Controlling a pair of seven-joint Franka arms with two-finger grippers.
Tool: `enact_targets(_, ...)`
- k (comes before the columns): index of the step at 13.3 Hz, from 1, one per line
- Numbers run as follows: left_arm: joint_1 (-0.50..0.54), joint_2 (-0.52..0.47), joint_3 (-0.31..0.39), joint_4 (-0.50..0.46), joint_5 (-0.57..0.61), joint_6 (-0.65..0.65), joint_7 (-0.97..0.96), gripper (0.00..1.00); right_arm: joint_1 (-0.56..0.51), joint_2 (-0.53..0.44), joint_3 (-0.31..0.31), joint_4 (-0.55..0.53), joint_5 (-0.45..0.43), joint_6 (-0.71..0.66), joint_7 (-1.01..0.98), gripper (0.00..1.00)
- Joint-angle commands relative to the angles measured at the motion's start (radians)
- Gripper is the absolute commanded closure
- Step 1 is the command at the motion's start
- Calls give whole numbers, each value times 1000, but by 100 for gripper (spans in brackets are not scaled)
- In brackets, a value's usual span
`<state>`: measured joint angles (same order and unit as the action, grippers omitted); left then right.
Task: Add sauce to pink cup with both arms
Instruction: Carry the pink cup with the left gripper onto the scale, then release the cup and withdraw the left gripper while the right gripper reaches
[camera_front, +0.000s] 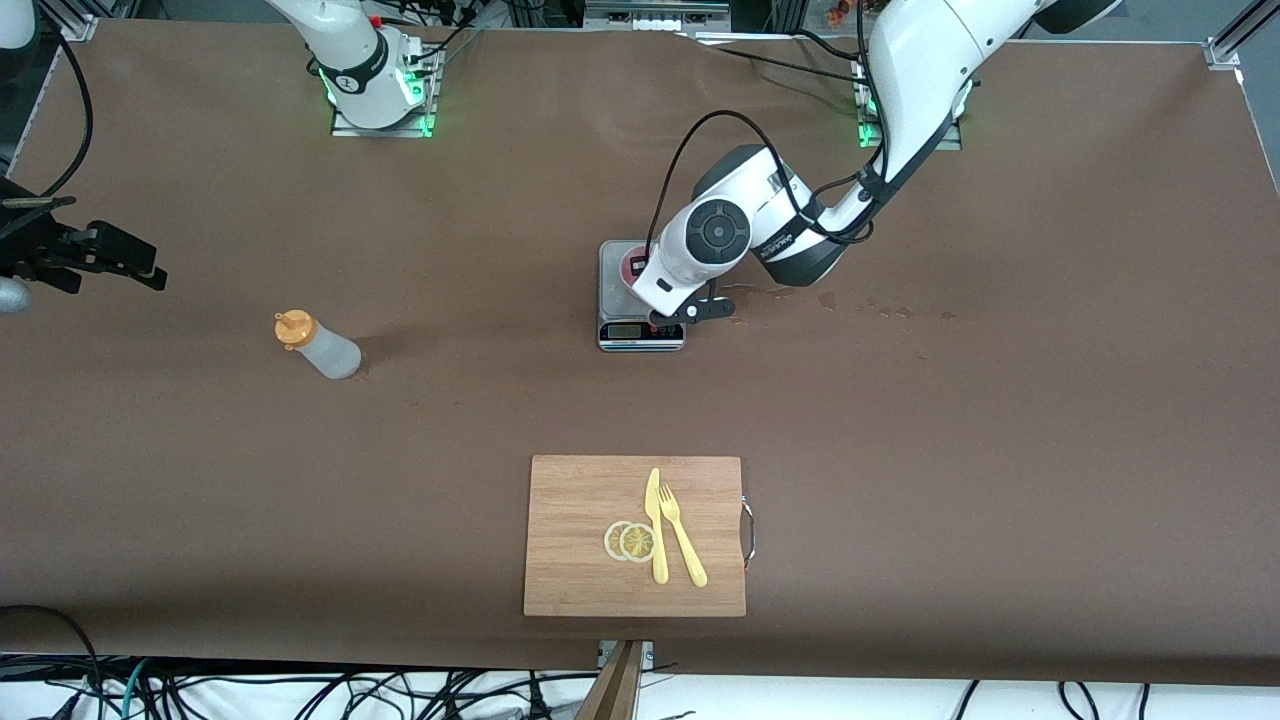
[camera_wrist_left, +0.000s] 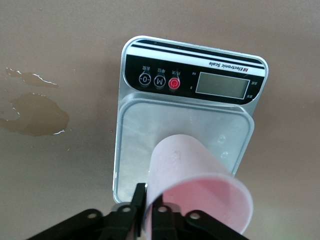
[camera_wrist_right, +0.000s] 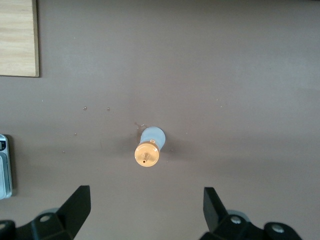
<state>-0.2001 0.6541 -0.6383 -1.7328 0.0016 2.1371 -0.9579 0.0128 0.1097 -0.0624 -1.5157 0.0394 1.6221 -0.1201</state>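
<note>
The pink cup (camera_wrist_left: 192, 175) stands on the grey scale (camera_wrist_left: 150, 135) in the middle of the table; its rim shows beside the left arm's wrist in the front view (camera_front: 632, 266). My left gripper (camera_wrist_left: 149, 195) is shut on the cup's rim, one finger inside and one outside. The sauce bottle (camera_front: 320, 346) with its orange cap stands upright toward the right arm's end of the table. My right gripper (camera_wrist_right: 146, 199) is open and empty, high over the table with the bottle (camera_wrist_right: 149, 148) below it; it shows in the front view (camera_front: 120, 258).
A wooden cutting board (camera_front: 580, 500) with a yellow knife (camera_front: 655, 520), a yellow fork (camera_front: 682, 545) and lemon slices (camera_front: 630, 541) lies nearer the front camera. Wet stains (camera_front: 830, 298) mark the table beside the scale, also seen in the left wrist view (camera_wrist_left: 35, 115).
</note>
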Motion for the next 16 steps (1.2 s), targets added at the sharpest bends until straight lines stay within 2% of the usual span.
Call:
enact_targets(1,-13,-7,11,4,23,4,-27,8,-8,-1,0,22,2,-21,-102,0)
enact_targets(2,-12,-11,11,5,23,3,-27,1,-10,2,-1,16,5,-21,-162,0)
enact_targets(4,-2,-37,8,5,23,-11,-28,1,-14,2,1,15,5,-21,-219,0)
enact_targets(7,10,-112,11,18,23,-141,-2,2,-14,-16,4,-21,5,-16,-297,0)
enact_targets(12,122,-256,2,24,14,-304,149,2,-63,-16,13,-90,30,21,-640,0)
enact_targets(14,178,-301,2,25,12,-330,189,3,-91,-10,15,-113,34,21,-766,0)
enact_targets(16,240,-324,5,59,12,-353,212,3,-120,19,13,-119,91,28,-902,0)
